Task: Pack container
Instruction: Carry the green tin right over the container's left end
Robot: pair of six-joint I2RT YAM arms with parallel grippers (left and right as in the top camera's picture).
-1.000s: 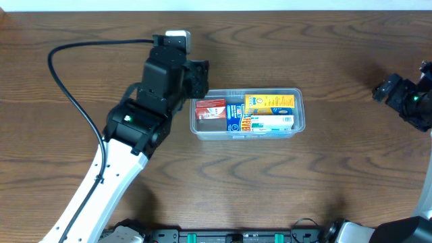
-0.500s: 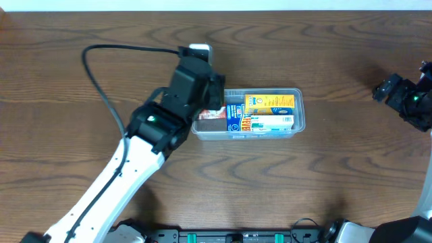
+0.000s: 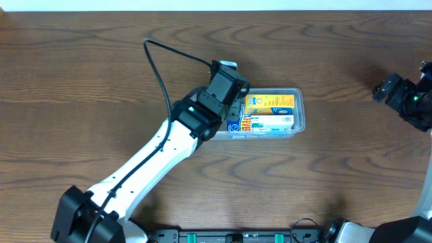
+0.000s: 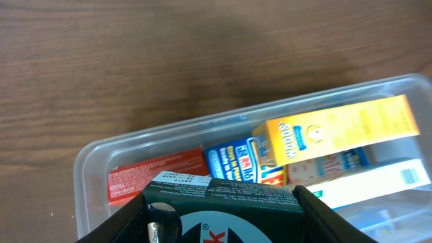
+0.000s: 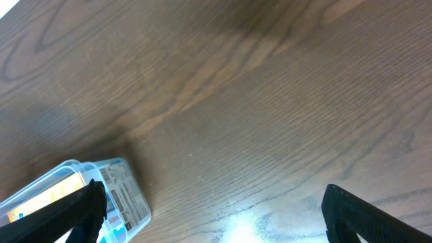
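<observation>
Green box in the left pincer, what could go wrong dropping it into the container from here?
1. The container already holds a red box, blue box and yellow box, so the green box in the left pincer may rest on top, not seat flat.
2. It hangs near the container's end wall; released there it might catch the rim and tip out.

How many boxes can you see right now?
6: a red box, blue box, yellow box, white box and another between the yellow and white ones in the container; a dark green box in the left gripper over it. Others may hide underneath.
</observation>
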